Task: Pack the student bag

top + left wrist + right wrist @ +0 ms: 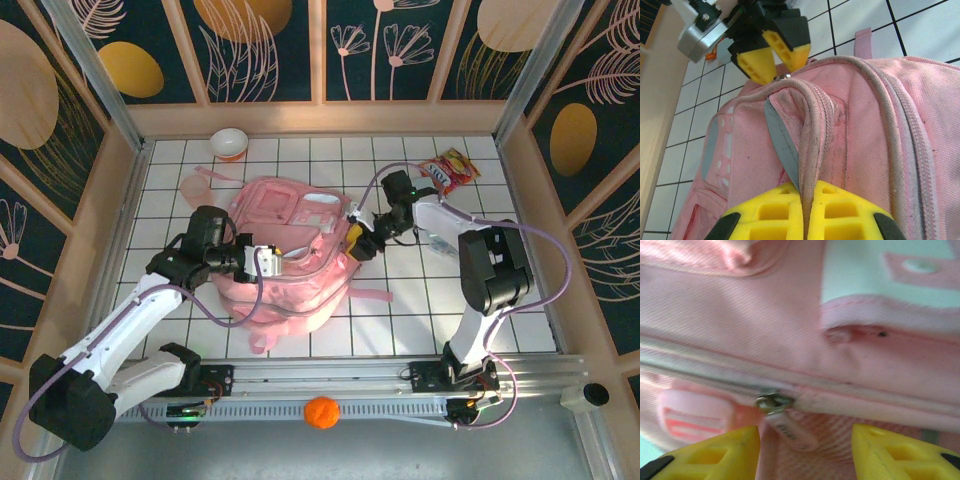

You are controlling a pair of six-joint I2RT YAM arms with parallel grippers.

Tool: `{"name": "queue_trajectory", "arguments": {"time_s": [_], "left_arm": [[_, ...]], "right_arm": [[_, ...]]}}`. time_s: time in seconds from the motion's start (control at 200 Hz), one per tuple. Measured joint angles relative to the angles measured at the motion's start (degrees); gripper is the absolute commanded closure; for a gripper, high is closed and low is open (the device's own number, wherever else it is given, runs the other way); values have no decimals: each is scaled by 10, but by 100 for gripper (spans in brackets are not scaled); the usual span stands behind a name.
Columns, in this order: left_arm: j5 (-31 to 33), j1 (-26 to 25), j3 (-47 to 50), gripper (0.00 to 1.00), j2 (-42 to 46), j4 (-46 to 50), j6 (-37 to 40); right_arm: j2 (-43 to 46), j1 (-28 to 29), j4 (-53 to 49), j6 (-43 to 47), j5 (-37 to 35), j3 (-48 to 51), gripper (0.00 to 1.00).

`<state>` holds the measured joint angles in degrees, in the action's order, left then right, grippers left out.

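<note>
zipper pull could slip the right fingers

student bag lies flat on the table between the two grippers. its zipper pull hangs in the gap of the right gripper, nearer one finger than the other. neither pad touches it, and those jaws stand apart. the left gripper is clamped tight on the bag's rim, pinching the grey-lined edge and the piping beside the zip track.

your main risk is the tab itself. it is small, lies at a slant and sits off-centre between the pads. when you close you may catch only its tip, or the pink cloth under it, and it would likely pop free at the first tug. if you pull before the pinch is sure, i'd expect the slider to stay put while the fingers drag fabric. a pull across the track rather than along it could jam the slider on the curve. the left hold is on a thin fold, so a hard tug might strip it out and let the bag slide toward the right fingers. the snack packet lies near the right fingers, on their far side from the bag, and a wide swing could knock it.
</note>
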<state>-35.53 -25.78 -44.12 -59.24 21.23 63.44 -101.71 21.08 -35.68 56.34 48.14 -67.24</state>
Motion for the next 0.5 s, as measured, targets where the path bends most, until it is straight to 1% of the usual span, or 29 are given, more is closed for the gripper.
{"name": "queue_trajectory", "arguments": {"time_s": [0.14, 0.285, 0.39, 0.5], "left_arm": [[0, 0, 0, 100, -4, 0, 0], [-5, 0, 0, 100, -6, -4, 0], [-5, 0, 0, 100, -7, -5, 0], [-7, 0, 0, 100, -7, -9, 0]], "right_arm": [[0, 1, -26, 0, 21, 0, 52], [0, 4, 4, -39, 30, 12, 53], [1, 4, 34, -74, 30, 24, 57], [1, 7, 43, -92, 29, 22, 66]]}}
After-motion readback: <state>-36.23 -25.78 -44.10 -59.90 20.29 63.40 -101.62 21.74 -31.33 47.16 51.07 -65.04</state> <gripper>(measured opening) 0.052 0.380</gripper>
